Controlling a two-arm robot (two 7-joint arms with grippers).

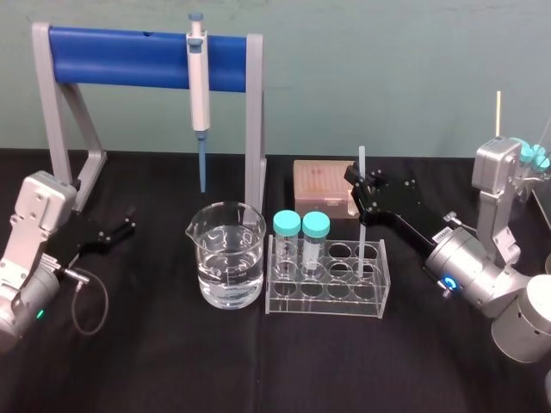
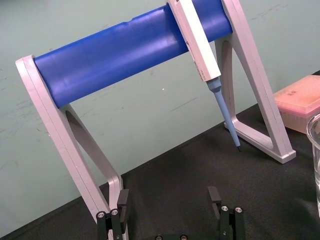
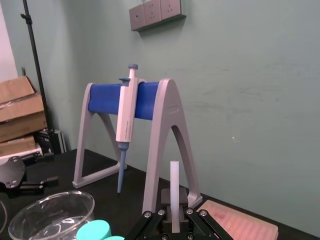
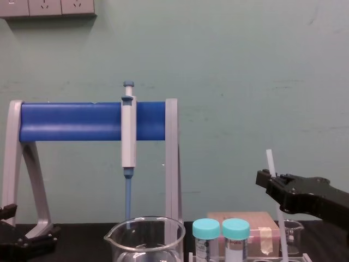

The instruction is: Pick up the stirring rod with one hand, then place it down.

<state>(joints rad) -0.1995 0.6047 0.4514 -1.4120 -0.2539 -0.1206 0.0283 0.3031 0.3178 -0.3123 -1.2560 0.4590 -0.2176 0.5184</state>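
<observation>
The right gripper (image 1: 362, 191) clamps its fingers on the stirring rod (image 1: 362, 160), upright, probably to suit holes in the rack (image 1: 284, 307). The left gripper (image 1: 127, 224) idles (fingers apart).

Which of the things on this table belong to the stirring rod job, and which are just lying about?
In the job:
stirring rod, held upright by the shut right hand; test tube rack.

Just lying about:
pipette on its stand, glass beaker, two teal-capped tubes, pink tip box; left hand parked, open, at the left.
</observation>
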